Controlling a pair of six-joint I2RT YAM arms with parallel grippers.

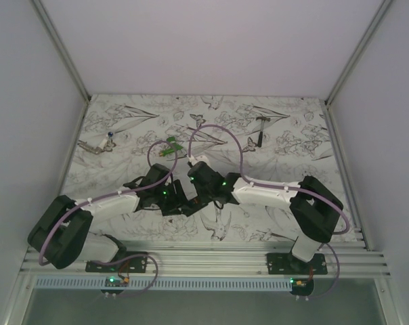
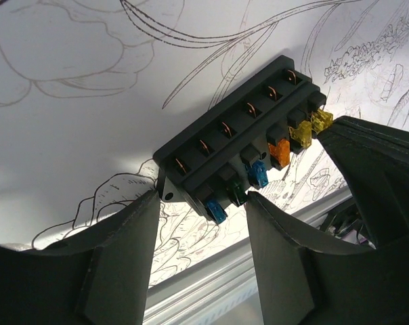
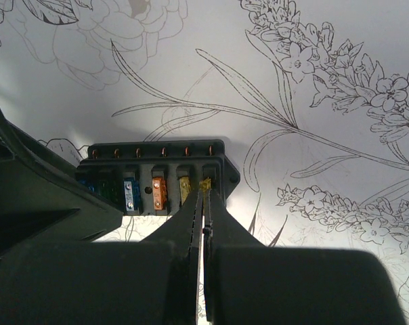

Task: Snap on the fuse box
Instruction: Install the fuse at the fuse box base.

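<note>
The fuse box [image 2: 231,139] is a black oblong box lying on the flower-print table, with blue, green, orange and yellow fuses in a row; it also shows in the right wrist view [image 3: 157,159]. My left gripper [image 2: 201,198] is open, its fingertips on either side of the box's near end by the blue fuse. My right gripper [image 3: 204,193] is shut on a yellow fuse [image 3: 205,184] at the box's last slot. That yellow fuse also shows in the left wrist view [image 2: 321,122]. In the top view both grippers [image 1: 181,200] meet over the box and mostly hide it.
A small green piece [image 1: 169,147] lies just beyond the grippers. A small hammer-shaped tool [image 1: 262,120] and a dark item [image 1: 252,141] lie at the back right. A metallic item [image 1: 99,144] lies at the back left. The aluminium rail [image 2: 259,244] runs close in front of the box.
</note>
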